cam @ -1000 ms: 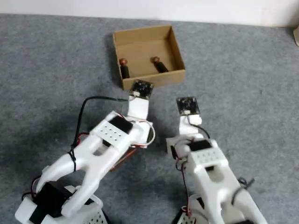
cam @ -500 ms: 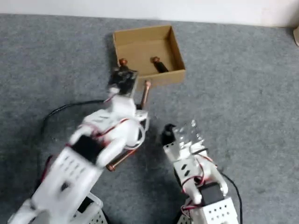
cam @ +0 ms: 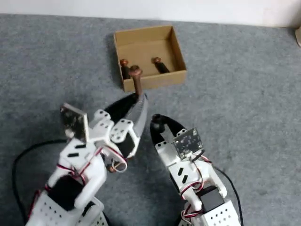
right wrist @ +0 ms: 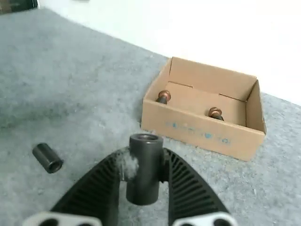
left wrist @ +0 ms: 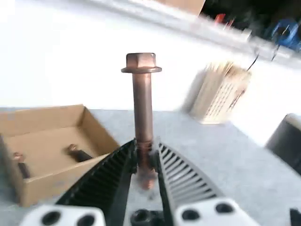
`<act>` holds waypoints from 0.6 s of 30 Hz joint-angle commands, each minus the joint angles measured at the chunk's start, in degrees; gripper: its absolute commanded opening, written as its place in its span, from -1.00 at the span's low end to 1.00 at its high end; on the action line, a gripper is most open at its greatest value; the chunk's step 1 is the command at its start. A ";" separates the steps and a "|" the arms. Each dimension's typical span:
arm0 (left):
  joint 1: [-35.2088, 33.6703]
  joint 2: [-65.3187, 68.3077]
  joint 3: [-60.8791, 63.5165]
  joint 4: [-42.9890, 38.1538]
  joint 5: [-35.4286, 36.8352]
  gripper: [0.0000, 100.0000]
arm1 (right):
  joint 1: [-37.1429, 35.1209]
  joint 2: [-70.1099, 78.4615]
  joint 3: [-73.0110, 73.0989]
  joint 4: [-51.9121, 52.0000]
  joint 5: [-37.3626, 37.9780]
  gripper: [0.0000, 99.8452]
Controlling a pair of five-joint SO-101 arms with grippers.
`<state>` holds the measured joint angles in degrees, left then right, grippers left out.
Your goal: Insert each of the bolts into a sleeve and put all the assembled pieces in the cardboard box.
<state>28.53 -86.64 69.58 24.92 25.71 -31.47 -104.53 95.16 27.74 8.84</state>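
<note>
Left hand point(left wrist: 146, 151) pinches the bolt point(left wrist: 142, 103) low on its shank, head up — stiff, smooth metal, probably slippery; holding nearer the head would free the tip. Right hand point(right wrist: 143, 153) closed on a sleeve point(right wrist: 143, 176) (upright, bore up). Both near mid-table, short of the cardboard box point(right wrist: 202, 132).

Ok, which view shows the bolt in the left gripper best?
The left wrist view: the bolt stands upright, hex head up, its lower shank clamped in the left gripper. The high view shows it foreshortened from above, its head overlapping the cardboard box's front wall.
</note>
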 commanded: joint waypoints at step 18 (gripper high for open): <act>7.87 -17.71 20.26 -10.73 -2.99 -0.99 | 1.10 -0.84 -1.54 -2.15 2.20 -0.99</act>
<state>37.41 -103.69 90.42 15.87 24.75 -30.86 -104.53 95.16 27.12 8.48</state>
